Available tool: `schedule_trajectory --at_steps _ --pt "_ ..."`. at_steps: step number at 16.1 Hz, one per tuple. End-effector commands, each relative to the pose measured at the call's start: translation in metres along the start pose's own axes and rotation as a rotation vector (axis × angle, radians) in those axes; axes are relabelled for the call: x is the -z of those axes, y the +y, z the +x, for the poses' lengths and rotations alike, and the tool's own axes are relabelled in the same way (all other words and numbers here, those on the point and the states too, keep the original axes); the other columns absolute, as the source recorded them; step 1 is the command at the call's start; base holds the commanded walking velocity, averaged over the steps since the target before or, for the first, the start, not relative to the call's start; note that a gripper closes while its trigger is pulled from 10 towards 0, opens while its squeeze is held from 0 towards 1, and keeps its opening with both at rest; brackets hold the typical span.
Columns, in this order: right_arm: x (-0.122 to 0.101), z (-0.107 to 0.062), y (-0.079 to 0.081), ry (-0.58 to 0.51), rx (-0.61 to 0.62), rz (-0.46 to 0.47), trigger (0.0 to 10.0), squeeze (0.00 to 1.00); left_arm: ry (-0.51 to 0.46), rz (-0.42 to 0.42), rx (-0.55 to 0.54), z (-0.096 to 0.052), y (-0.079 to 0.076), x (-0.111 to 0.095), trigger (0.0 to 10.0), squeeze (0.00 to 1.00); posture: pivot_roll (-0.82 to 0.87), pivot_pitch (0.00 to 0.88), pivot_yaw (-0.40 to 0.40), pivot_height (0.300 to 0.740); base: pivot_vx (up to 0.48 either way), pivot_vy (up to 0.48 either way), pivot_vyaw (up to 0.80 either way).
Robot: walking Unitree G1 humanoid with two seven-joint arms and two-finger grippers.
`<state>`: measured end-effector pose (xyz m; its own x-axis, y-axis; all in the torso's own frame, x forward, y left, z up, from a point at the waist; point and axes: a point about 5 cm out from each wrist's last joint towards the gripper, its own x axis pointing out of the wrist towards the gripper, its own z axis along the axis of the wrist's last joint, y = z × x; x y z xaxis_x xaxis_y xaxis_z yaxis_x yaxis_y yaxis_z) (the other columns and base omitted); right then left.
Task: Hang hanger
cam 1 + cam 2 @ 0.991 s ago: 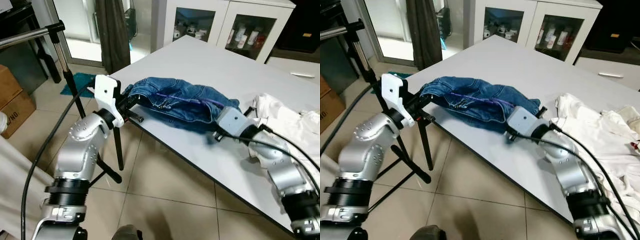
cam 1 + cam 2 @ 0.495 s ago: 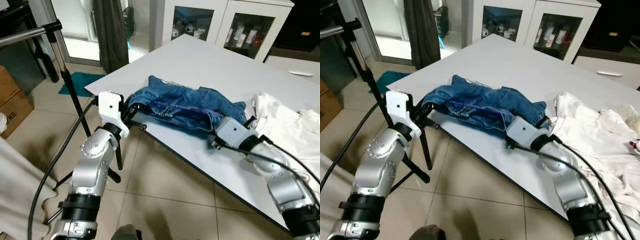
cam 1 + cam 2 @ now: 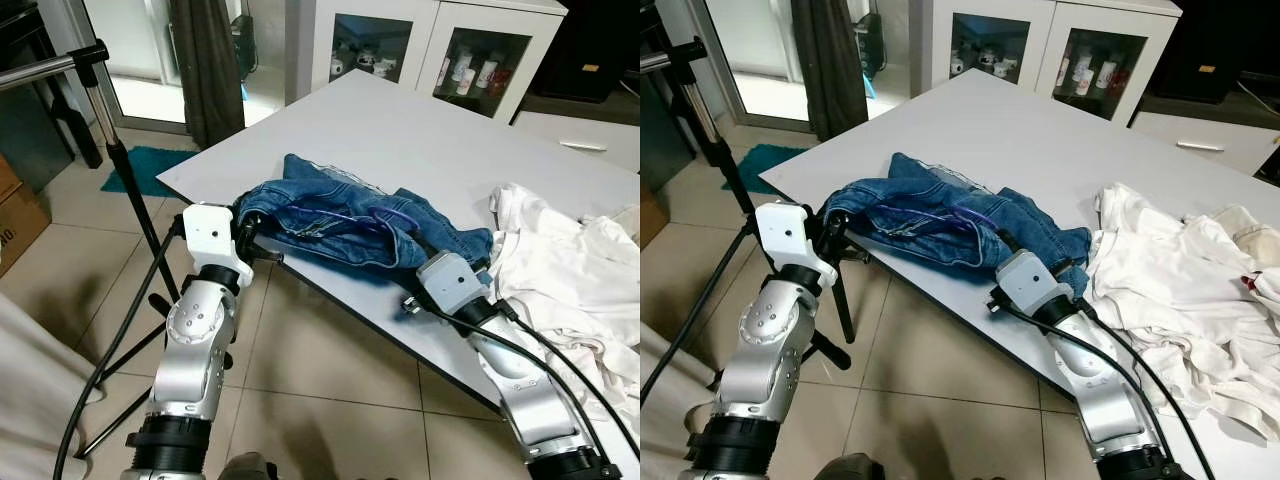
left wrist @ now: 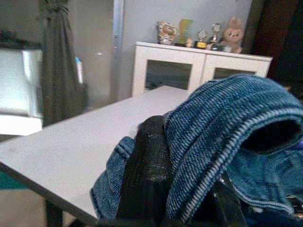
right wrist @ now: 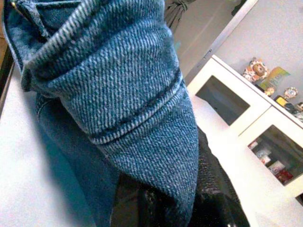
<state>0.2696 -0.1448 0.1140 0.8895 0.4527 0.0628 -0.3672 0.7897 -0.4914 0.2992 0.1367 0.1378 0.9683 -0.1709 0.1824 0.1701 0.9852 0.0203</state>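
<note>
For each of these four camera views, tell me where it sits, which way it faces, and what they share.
Left eye view: on the head, looking down at the jeans on the white table; both silver arms show.
Right eye view: the head's other eye, same scene, with the white clothes.
Left wrist view: along the left claw, denim draped over its fingers.
Right wrist view: along the right claw, under denim.
Shared: the jeans, and both wrist views see the white cabinet.

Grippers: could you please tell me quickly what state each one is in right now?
Left gripper: shut on the jeans.
Right gripper: shut on the jeans.
</note>
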Motion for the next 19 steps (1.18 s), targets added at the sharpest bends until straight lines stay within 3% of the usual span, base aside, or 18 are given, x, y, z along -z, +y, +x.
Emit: schedule_trajectory --at_steps 1,5,6,8,14,19 --pt "-0.013 0.000 -0.011 -0.074 0.069 0.023 10.0 0.00 0.063 0.044 -0.005 -0.005 -0.002 0.011 10.0 0.00 0.19 0.011 -0.042 0.740 0.000 0.000 0.00" --pt "-0.022 -0.006 -0.005 -0.132 0.022 0.039 10.0 0.00 0.030 0.100 0.036 -0.007 -0.009 0.004 10.0 0.00 0.19 0.014 -0.035 0.740 0.000 0.000 0.00" --pt "-0.025 -0.007 0.000 -0.142 0.005 0.068 10.0 0.00 0.015 0.058 0.028 -0.010 -0.007 0.002 10.0 0.00 0.19 0.017 -0.039 0.740 0.000 0.000 0.00" --pt "-0.020 -0.005 0.000 -0.123 0.007 0.084 10.0 0.00 0.038 0.057 0.016 -0.010 -0.007 0.007 10.0 0.00 0.20 0.018 -0.043 0.740 0.000 0.000 0.00" --pt "-0.024 0.001 -0.004 -0.137 0.026 0.110 10.0 0.00 0.006 0.058 0.044 -0.003 -0.016 -0.001 10.0 0.00 0.19 0.011 -0.039 0.740 0.000 0.000 0.00" --pt "-0.025 0.002 -0.004 -0.152 0.012 0.129 10.0 0.00 -0.002 0.077 0.064 -0.001 -0.018 -0.002 10.0 0.00 0.19 0.009 -0.036 0.740 0.000 0.000 0.75"
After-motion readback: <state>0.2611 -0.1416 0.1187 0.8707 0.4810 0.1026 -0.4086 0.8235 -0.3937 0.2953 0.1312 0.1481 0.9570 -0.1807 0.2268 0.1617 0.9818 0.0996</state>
